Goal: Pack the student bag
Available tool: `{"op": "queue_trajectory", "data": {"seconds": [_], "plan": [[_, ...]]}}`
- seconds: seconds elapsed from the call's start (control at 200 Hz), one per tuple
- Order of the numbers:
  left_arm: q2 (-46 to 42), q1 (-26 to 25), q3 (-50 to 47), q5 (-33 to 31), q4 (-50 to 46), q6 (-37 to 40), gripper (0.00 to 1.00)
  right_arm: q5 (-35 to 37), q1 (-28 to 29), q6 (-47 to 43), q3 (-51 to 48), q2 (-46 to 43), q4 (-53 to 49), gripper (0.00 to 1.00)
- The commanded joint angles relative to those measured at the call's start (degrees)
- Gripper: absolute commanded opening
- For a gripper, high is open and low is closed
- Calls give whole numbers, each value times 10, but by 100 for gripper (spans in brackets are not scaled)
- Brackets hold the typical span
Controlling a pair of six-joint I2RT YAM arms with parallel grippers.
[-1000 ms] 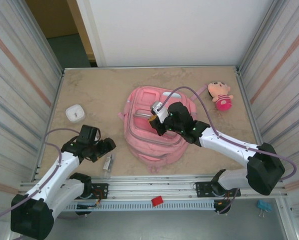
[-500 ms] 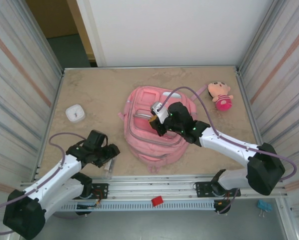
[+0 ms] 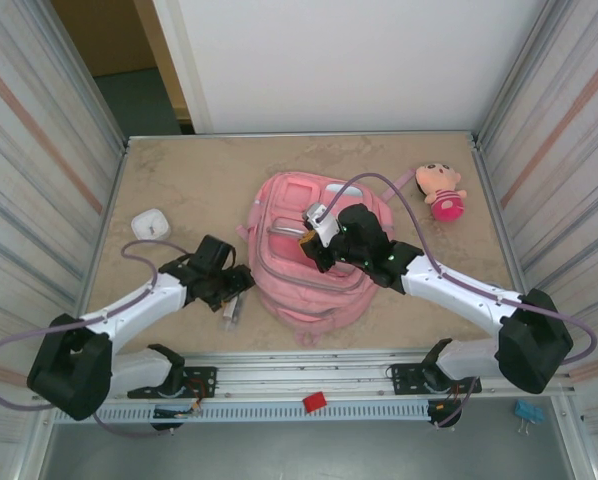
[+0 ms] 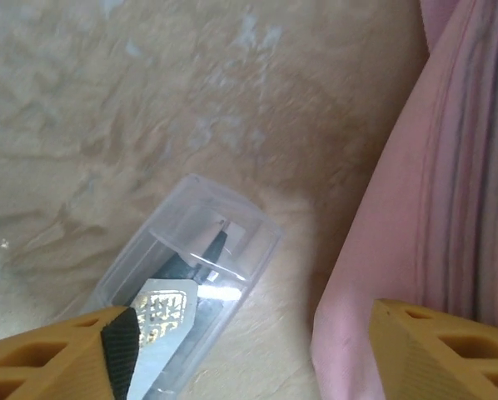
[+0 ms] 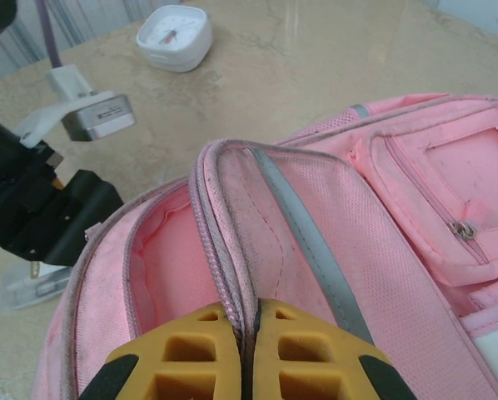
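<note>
- Beige marbled stone makes up the surface point(image 3: 179, 180), boxed in by ribbed metal side walls and a white panel at the far end.
- The student bag point(image 3: 324, 290), a large pink backpack, lies flat near the middle of the surface with its main compartment unzipped and gaping.
- The right claw point(image 3: 309, 240) sits on top of the bag. In the right wrist view the claw point(image 5: 251, 321) is pinched tight on the zip-edged rim of a pink flap with a grey stripe, no gap showing between its two sides, and the flap stands up from the opening.
- The left claw point(image 3: 241, 285) hangs low at the bag's left edge, spread wide and gripping nothing.
- In the left wrist view, the left claw point(image 4: 253, 325) has its two yellow fingertips point(image 4: 432, 342) well apart: one is over the near end of a clear plastic case point(image 4: 191, 267), the other over the bag's pink side.
- The case lies flat on the surface just beside the bag, with something dark inside; whether the claw touches it cannot be told.
- A white square dial point(image 3: 151, 226) sits well to the left.
- A doll point(image 3: 441, 190) in pink lies near the far right corner.
</note>
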Motion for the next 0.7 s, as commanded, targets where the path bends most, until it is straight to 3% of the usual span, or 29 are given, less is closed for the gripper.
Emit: {"op": "queue_trajectory", "data": {"seconds": [0.0,0.19,0.321,0.521,0.696], "plan": [[-11,-2,21,-31,-62,54,82,12,-10,2,10,-28,16,0],[-86,-36,10,-90,-178,73,86,14,-16,4,2,-34,15,0],[-85,-79,4,-139,-217,64,85,8,-17,4,2,-36,18,0],[-22,-83,9,-160,-190,90,86,-1,-17,6,3,-35,15,0],[59,-83,26,-119,-125,111,88,-2,-17,6,1,-42,11,0]]}}
